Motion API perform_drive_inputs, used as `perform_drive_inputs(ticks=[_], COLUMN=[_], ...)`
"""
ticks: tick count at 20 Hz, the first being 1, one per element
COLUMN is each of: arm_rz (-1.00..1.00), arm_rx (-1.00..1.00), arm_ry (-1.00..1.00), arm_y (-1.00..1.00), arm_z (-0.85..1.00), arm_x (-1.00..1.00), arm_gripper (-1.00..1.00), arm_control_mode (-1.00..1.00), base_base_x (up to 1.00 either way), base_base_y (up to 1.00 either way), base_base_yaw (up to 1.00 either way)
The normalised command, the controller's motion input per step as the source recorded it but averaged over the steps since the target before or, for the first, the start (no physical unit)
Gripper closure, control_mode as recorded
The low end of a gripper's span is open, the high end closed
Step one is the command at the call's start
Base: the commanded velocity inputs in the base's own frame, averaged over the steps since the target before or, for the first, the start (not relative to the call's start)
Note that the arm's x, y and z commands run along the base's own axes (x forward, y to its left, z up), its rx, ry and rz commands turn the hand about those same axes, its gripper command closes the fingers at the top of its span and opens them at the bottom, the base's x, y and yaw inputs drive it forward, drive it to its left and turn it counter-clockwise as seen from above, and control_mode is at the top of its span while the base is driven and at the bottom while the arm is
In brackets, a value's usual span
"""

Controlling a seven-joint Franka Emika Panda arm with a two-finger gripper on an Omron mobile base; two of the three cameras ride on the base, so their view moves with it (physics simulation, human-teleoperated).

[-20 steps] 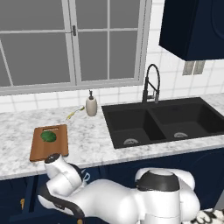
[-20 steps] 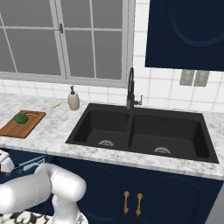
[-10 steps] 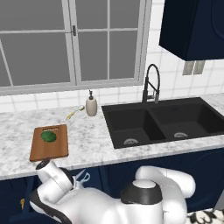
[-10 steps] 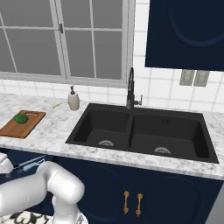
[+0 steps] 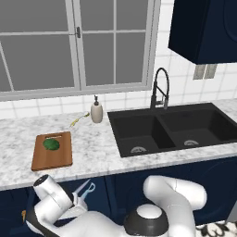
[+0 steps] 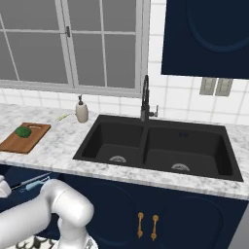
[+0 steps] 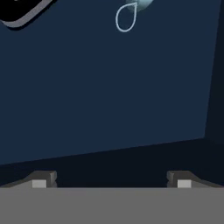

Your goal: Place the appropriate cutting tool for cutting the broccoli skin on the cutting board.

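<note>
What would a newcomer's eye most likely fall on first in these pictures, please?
Probably the white arm, folded low in front of the dark blue cabinets, with its gripper open toward a dark panel. Next, the black double sink set in the pale marble counter, and the wooden cutting board left of it, carrying the green broccoli.

The cutting board (image 5: 52,157) is reddish-brown wood, and the broccoli (image 5: 50,144) on it is dark green. The tabletop (image 5: 97,148) is white marble with grey veining. The sink (image 6: 160,148) and faucet (image 6: 145,99) are black. The soap dispenser (image 5: 96,111) is beige. The cabinet doors (image 6: 160,219) are navy, with gold handles (image 6: 147,225). Just above the claw (image 7: 111,179), the peeler (image 7: 129,13) is light blue.
</note>
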Motion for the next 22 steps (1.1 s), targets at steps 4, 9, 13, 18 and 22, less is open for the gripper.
perform_drive_inputs(ticks=[4,9,13,18,22], arm_rz=[0.01,0.01,0.0,0.0,0.0], arm_rx=[0.0,0.0,-0.01,-0.02,-0.01], arm_ry=[0.08,0.09,0.08,0.08,0.02], arm_y=[0.0,0.0,0.0,0.0,0.02], arm_z=[-0.13,-0.09,-0.02,0.0,0.05], arm_x=[-0.21,-0.22,-0.3,-0.3,-0.05], arm_gripper=[-1.0,-1.0,-1.0,-1.0,-1.0], arm_control_mode=[-1.0,-1.0,-1.0,-1.0,-1.0], base_base_x=[0.0,0.0,0.0,0.0,0.0], base_base_y=[0.0,0.0,0.0,0.0,0.0], base_base_yaw=[0.0,0.0,0.0,0.0,0.0])
